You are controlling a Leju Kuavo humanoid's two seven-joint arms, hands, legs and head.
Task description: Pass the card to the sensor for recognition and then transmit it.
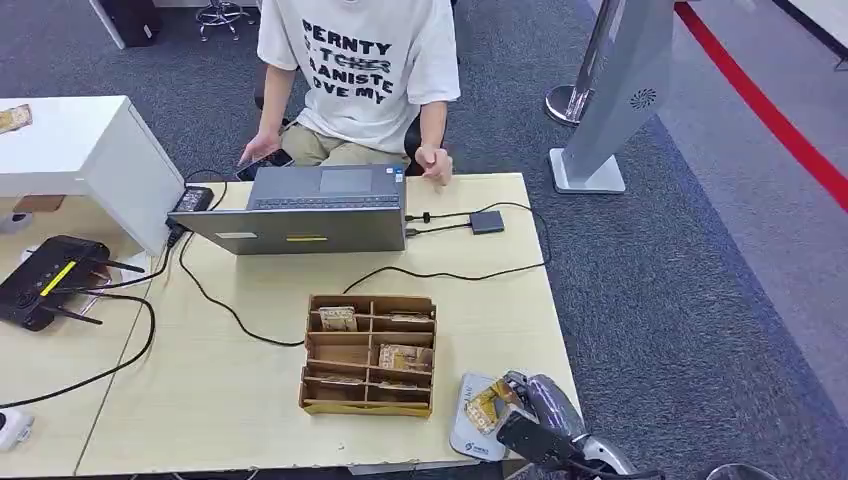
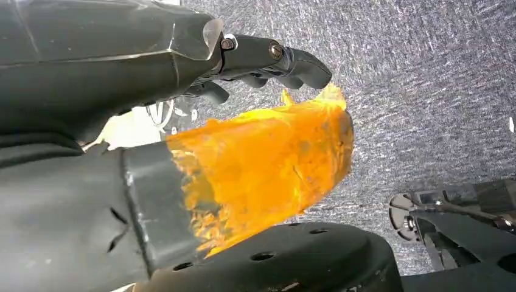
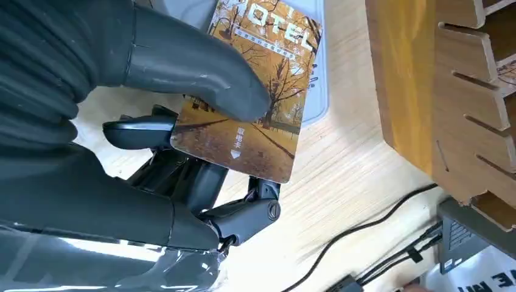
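My right hand (image 1: 535, 410) is at the table's front right corner and pinches a hotel card (image 1: 487, 405) printed with autumn trees. In the right wrist view the thumb (image 3: 188, 64) presses on the card (image 3: 255, 115) from above, with the dark fingers (image 3: 201, 176) under it. The card hangs over the middle of the flat white sensor pad (image 1: 463, 432), whose pale edge (image 3: 317, 73) shows behind the card. I cannot tell whether card and pad touch. My left hand (image 2: 182, 121) hangs over grey carpet holding nothing, its orange-wrapped thumb (image 2: 268, 164) apart from the dark fingers (image 2: 280, 61).
A wooden compartment box (image 1: 369, 354) holding other cards stands just left of the pad. Behind it are an open laptop (image 1: 318, 207), a small black box (image 1: 487, 221) on cables, and a seated person (image 1: 360, 70). A router (image 1: 45, 280) lies far left.
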